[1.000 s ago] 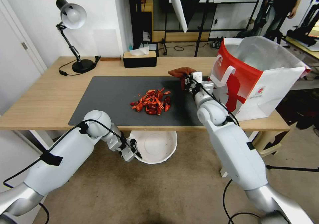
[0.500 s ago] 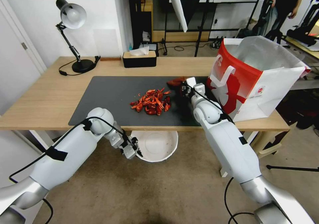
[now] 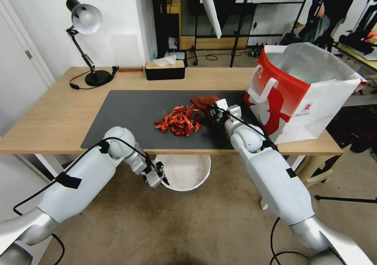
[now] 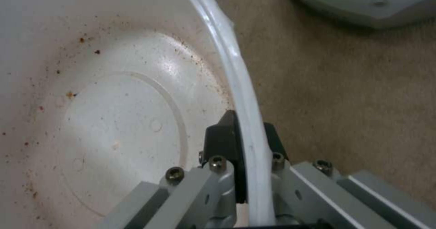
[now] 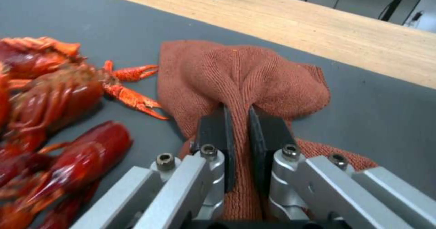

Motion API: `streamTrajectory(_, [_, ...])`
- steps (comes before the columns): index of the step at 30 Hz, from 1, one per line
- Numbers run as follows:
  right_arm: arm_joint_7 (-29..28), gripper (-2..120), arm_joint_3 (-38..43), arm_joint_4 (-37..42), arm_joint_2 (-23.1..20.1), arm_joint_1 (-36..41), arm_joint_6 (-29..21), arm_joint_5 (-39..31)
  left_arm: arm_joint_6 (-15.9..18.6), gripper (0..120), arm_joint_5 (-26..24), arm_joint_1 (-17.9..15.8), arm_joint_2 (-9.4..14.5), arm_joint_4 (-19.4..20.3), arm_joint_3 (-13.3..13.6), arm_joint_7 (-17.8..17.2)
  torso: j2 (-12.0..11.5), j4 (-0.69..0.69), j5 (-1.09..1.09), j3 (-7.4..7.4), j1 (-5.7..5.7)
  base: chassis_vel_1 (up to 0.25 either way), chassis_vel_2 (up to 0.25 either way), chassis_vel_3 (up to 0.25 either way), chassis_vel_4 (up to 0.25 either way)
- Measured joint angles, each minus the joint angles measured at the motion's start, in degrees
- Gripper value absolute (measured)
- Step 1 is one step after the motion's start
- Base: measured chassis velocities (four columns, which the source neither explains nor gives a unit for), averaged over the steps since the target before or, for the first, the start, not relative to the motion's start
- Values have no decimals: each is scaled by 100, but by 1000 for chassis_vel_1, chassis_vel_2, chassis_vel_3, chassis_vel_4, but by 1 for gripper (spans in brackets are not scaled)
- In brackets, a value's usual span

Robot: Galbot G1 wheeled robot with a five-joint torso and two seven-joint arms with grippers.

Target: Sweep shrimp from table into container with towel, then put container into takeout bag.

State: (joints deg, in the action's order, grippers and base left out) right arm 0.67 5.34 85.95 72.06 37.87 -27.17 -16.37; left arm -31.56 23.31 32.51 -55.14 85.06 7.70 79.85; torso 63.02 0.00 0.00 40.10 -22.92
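Note:
The shrimp [image 3: 180,120] [image 5: 50,103] lie in a red pile on the dark mat of the table [image 3: 47,116]. My right gripper [image 3: 215,114] [image 5: 237,115] is shut on the rust-red towel [image 3: 204,100] [image 5: 236,72], which rests on the mat right beside the pile's right edge. Below the table's front edge, my left gripper [image 3: 160,176] [image 4: 245,130] is shut on the rim of the white container [image 3: 184,172] [image 4: 113,126], held under the edge near the pile. The red and white takeout bag [image 3: 302,88] stands open at the table's right end.
A black tissue box [image 3: 165,69] and a desk lamp [image 3: 84,41] stand at the back of the table. The bag stands close behind my right arm. Carpet floor lies under the container.
My right gripper has dragged the towel left and toward the front, from beside the bag down onto the mat next to the shrimp. The left arm kept the container in place.

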Motion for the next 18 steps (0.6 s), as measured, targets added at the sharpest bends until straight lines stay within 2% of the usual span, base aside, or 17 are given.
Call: streamTrajectory(18, [36,6,-199,898,-216,555,-225,-62,2,0,-52,-37,11,3,-3,-11,0,0,-1,0,1,0,0,0,0])
